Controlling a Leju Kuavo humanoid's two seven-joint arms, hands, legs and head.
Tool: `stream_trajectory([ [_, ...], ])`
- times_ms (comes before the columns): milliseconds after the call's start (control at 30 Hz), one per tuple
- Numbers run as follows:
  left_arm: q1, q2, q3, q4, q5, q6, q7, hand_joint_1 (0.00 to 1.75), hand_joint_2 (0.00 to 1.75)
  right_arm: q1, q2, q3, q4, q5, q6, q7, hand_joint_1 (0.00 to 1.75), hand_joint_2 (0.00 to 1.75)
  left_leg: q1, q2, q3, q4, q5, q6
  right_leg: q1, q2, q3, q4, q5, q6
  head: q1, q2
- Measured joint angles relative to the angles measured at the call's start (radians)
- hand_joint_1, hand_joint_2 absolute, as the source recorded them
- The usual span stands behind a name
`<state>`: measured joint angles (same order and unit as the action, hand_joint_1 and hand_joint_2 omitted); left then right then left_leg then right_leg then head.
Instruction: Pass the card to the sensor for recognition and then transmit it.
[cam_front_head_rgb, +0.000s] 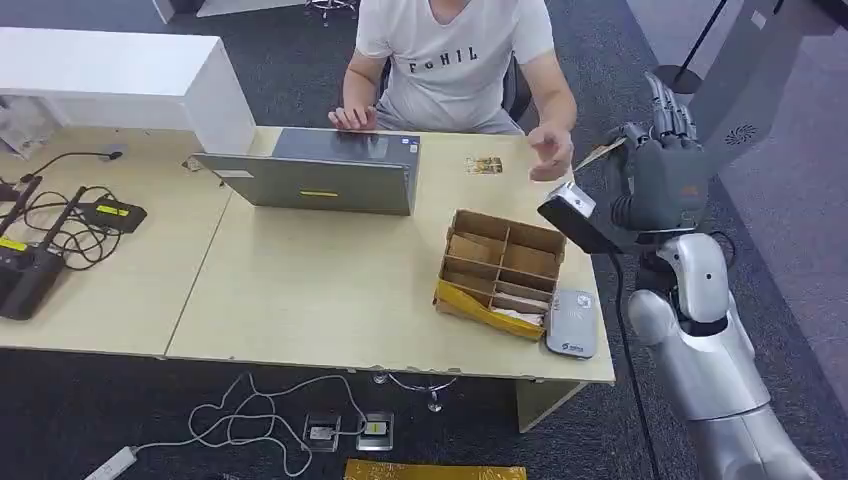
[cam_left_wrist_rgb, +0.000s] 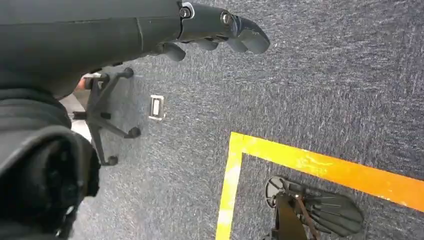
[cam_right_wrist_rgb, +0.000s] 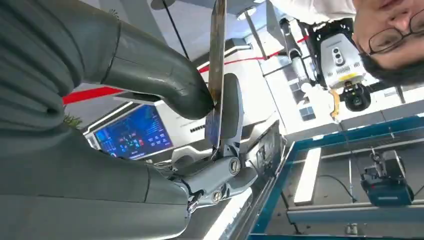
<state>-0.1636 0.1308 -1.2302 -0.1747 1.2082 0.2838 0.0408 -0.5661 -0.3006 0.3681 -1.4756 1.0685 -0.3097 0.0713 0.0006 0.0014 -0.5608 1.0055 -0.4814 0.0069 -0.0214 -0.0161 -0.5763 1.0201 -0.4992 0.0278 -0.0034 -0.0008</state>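
Observation:
My right hand (cam_front_head_rgb: 660, 175) is raised beside the table's right edge and pinches a thin card (cam_front_head_rgb: 600, 155) between thumb and finger. The right wrist view shows that card (cam_right_wrist_rgb: 216, 75) edge-on, pressed by the thumb (cam_right_wrist_rgb: 165, 80). The seated person's hand (cam_front_head_rgb: 550, 155) hovers close to the card, just left of it. A second card (cam_front_head_rgb: 483, 165) lies flat on the table (cam_front_head_rgb: 300, 300) behind the box. The grey sensor pad (cam_front_head_rgb: 572, 322) lies at the table's front right corner. My left hand (cam_left_wrist_rgb: 220, 27) hangs over the carpet, holding nothing.
A compartmented cardboard box (cam_front_head_rgb: 500, 270) stands just left of the sensor pad. A grey laptop (cam_front_head_rgb: 320, 180) stands in front of the person. Routers and cables (cam_front_head_rgb: 50, 235) lie at far left, a white cabinet (cam_front_head_rgb: 120, 75) behind them. Cables and sockets (cam_front_head_rgb: 320, 430) lie on the floor.

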Motion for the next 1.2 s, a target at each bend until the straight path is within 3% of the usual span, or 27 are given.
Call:
stream_trajectory([
  [433, -0.007, -0.002, -0.012, 0.000, -0.021, -0.011, -0.003, 0.00, 0.00, -0.030, 0.030, 0.008, 0.184, -0.018, -0.061, -0.039, 1.75, 1.75, 0.000, -0.001, -0.001, 0.000, 0.000, 0.000, 0.000, -0.001, 0.000, 0.000, 0.000, 0.000, 0.000, 0.000],
  [1000, -0.009, -0.003, -0.032, 0.000, -0.038, -0.018, -0.003, 0.00, 0.00, -0.032, 0.049, 0.020, 0.272, -0.001, -0.040, 0.007, 1.75, 1.75, 0.000, -0.001, -0.001, 0.000, 0.000, 0.000, 0.000, -0.001, -0.001, 0.000, 0.000, 0.000, 0.000, 0.000],
  [1033, -0.009, -0.003, -0.033, 0.000, -0.039, -0.018, -0.003, 0.00, 0.00, -0.031, 0.049, 0.020, 0.273, -0.001, -0.037, 0.010, 1.17, 1.75, 0.000, -0.001, -0.001, 0.000, 0.000, 0.000, 0.000, -0.001, -0.001, 0.000, 0.000, 0.000, 0.000, 0.000],
  [1067, -0.009, -0.003, -0.035, 0.000, -0.039, -0.018, -0.003, 0.00, 0.00, -0.029, 0.049, 0.020, 0.273, -0.001, -0.034, 0.013, 0.17, 1.75, 0.000, -0.001, -0.001, 0.000, 0.000, 0.000, 0.000, -0.001, -0.001, 0.000, 0.000, 0.000, 0.000, 0.000],
  [1100, -0.009, -0.003, -0.037, 0.000, -0.040, -0.018, -0.003, 0.00, 0.00, -0.027, 0.048, 0.020, 0.273, -0.002, -0.034, 0.018, 0.00, 1.75, 0.000, -0.001, -0.001, 0.000, 0.000, 0.000, 0.000, -0.001, -0.001, 0.000, 0.000, 0.000, 0.000, 0.000],
  [1200, -0.009, -0.003, -0.040, 0.000, -0.042, -0.021, -0.003, 0.00, 0.00, -0.016, 0.043, 0.019, 0.272, 0.002, -0.039, 0.034, 0.00, 1.75, 0.000, -0.001, -0.001, 0.000, 0.000, 0.000, 0.000, -0.001, -0.001, 0.000, 0.000, 0.000, 0.000, 0.000],
])
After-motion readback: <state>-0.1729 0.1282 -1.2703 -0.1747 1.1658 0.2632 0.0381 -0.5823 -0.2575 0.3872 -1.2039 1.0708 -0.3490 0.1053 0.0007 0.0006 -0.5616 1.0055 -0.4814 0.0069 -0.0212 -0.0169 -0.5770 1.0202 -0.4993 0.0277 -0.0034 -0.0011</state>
